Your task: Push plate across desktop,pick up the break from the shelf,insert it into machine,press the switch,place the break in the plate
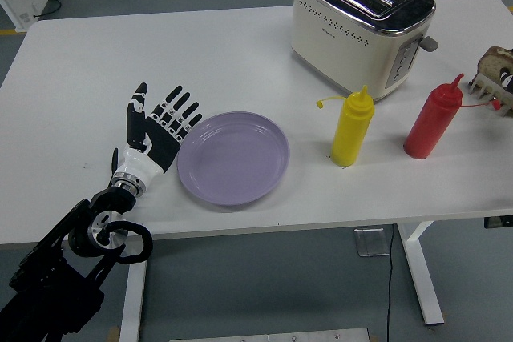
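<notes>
A lilac plate (pixel 233 158) lies near the table's front edge, left of centre. My left hand (pixel 158 129) stands flat and open against the plate's left rim, fingers spread and pointing away from me. A cream two-slot toaster (pixel 360 25) stands at the back right, its lever (pixel 429 43) on the right end. At the far right edge, a slice of bread (pixel 495 61) sits in a small rack (pixel 486 86), partly cut off by the picture's edge. My right hand is at the bread, mostly out of sight.
A yellow squeeze bottle (pixel 351 129) and a red squeeze bottle (pixel 432 122) stand in front of the toaster, right of the plate. The white table (pixel 120 54) ends close below the plate.
</notes>
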Available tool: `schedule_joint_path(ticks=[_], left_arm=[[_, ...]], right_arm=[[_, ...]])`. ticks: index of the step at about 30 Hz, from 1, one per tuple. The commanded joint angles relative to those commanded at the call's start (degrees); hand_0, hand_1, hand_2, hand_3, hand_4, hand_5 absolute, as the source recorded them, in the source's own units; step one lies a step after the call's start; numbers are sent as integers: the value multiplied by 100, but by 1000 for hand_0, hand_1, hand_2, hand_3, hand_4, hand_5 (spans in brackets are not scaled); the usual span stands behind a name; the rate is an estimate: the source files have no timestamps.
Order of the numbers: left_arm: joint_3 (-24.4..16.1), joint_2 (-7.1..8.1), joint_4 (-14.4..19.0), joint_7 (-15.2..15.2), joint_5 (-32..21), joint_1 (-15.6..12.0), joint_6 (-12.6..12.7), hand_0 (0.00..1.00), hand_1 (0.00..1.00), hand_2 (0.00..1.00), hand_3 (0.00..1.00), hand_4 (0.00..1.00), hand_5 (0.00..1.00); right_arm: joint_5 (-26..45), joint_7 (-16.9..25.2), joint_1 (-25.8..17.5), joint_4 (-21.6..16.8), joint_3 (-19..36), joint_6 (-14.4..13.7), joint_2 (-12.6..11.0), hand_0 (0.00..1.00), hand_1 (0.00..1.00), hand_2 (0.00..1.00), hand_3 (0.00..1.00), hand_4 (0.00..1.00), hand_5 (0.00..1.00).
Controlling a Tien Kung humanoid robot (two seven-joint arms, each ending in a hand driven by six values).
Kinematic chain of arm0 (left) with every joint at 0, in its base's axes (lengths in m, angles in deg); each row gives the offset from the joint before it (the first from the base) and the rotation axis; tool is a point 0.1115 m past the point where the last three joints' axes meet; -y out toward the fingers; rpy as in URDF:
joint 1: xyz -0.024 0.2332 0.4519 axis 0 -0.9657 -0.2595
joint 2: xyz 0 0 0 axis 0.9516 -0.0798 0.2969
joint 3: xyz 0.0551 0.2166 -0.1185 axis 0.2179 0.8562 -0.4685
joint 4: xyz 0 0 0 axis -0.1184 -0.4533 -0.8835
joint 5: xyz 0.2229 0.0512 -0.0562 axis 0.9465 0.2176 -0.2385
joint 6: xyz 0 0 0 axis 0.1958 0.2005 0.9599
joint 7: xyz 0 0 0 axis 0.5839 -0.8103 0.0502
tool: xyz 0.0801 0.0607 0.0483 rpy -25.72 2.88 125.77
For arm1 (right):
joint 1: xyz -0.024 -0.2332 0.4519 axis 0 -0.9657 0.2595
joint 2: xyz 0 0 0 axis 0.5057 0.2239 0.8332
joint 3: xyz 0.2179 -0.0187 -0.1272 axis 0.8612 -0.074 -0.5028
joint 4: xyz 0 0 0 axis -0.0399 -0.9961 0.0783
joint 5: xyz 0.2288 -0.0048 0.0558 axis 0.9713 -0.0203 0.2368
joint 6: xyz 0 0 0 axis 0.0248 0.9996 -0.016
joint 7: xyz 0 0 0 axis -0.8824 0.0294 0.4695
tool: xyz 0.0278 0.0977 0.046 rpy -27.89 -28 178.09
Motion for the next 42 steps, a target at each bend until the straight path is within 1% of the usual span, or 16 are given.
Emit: schedule_joint_path(ticks=[3, 4, 10, 11, 13, 22, 23, 25, 27, 32, 36, 42], left_arm=[[5, -1, 0, 0, 0, 3, -1, 891, 846, 896, 791, 739, 998], [10, -2, 2, -1, -1, 5, -2, 891, 846, 896, 791, 739, 998], [28, -5, 47, -2, 2, 11, -7, 891, 846, 896, 791, 739, 998], [29, -4, 58, -2, 5, 11, -7, 891, 846, 896, 791, 739, 998], [14, 1, 91, -3, 19, 5, -4, 891, 846, 896, 791, 739, 998], [-273, 36, 312, 2, 171, -46, 25, 891, 847, 896, 790, 739, 998], [-304, 40, 329, 2, 184, -51, 29, 891, 846, 896, 790, 739, 998], [-356, 46, 359, 3, 203, -63, 38, 891, 846, 896, 790, 739, 998], [-454, 52, 416, 3, 237, -99, 56, 891, 846, 896, 790, 739, 998], [-858, 63, 664, -25, 333, -279, 134, 886, 842, 895, 788, 739, 998], [-1268, 78, 879, -69, 144, -478, 165, 880, 834, 888, 784, 737, 998], [-1879, 180, 1163, -94, -138, -753, 151, 876, 831, 885, 785, 735, 998]], right_arm=[[35, 35, 16, 2, -25, -89, 0, 490, 542, 559, 622, 526, 2], [47, 47, 22, 1, -35, -132, -1, 416, 489, 525, 553, 420, 2], [99, 94, 34, -29, -49, -263, -17, 416, 489, 525, 553, 420, 2], [104, 97, 34, -36, -46, -273, -20, 419, 473, 514, 531, 363, 2], [115, 102, 28, -64, -38, -282, -30, 419, 473, 514, 531, 363, 2], [55, 86, -18, -448, 95, -300, -139, 425, 470, 510, 531, 363, 2], [38, 85, -16, -497, 114, -304, -153, 434, 468, 509, 531, 319, 2], [12, 84, -9, -574, 144, -315, -174, 434, 468, 509, 531, 319, 2], [-19, 87, 13, -695, 181, -342, -200, 434, 468, 509, 531, 319, 2], [-65, 84, 159, -1010, 210, -398, -260, 434, 468, 507, 530, 312, 2], [-50, 77, 356, -1214, 176, -418, -291, 432, 465, 505, 528, 308, 2], [22, 66, 755, -1379, 21, -424, -277, 429, 461, 502, 526, 309, 2]])
